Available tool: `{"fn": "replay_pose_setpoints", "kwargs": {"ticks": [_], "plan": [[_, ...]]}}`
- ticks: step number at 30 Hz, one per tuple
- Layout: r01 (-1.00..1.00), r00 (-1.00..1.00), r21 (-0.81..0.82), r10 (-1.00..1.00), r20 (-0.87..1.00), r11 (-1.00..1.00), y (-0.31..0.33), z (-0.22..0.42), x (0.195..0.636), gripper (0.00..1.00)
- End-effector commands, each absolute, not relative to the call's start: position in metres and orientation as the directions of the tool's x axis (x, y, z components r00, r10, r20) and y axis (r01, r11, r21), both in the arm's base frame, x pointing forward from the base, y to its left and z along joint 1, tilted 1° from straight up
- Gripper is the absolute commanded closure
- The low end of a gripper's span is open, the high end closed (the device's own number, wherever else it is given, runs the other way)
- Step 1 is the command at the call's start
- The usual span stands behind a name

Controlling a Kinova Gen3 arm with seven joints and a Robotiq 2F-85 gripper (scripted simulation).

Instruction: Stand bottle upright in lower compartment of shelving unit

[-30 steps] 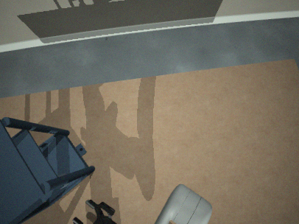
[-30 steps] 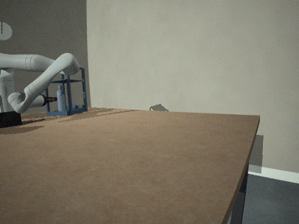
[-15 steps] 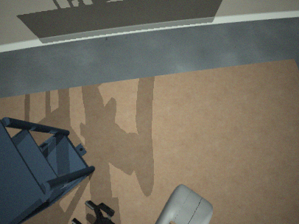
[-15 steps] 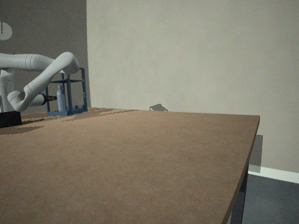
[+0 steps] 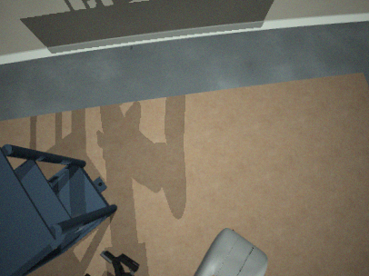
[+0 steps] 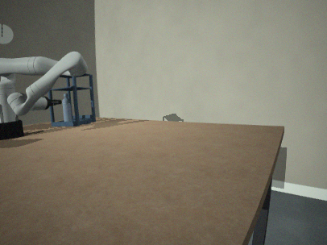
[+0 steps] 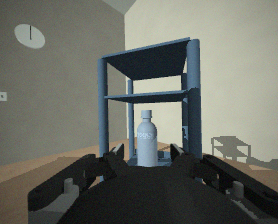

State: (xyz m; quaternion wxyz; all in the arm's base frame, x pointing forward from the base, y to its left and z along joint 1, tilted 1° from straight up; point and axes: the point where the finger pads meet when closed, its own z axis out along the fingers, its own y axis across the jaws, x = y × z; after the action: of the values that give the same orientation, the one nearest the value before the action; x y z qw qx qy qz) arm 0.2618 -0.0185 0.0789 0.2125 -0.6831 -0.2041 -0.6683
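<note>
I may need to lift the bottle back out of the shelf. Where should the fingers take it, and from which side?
Grip the bottle around its straight round body, below the narrower neck and cap. It stands upright in the shelving unit's lower compartment, with a board above, so come in level through the open front, where the open gripper already faces it, fingers either side.

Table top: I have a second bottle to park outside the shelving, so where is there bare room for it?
The broad brown stretch of the table between the shelving unit and the far right edge shows nothing on it. It is crowded at the left end, where the open gripper faces the upright bottle in the lower compartment, beside the arm's base.
</note>
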Motion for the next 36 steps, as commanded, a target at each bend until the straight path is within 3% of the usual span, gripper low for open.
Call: {"fn": "replay_pose_setpoints", "kwargs": {"ticks": [1,36], "plan": [[0.561,0.021,-0.01,0.002,1.0,-0.828,-0.02,0.089,0.264,0.24],[0.561,0.021,-0.01,0.002,1.0,-0.828,-0.02,0.14,0.265,0.24]]}}
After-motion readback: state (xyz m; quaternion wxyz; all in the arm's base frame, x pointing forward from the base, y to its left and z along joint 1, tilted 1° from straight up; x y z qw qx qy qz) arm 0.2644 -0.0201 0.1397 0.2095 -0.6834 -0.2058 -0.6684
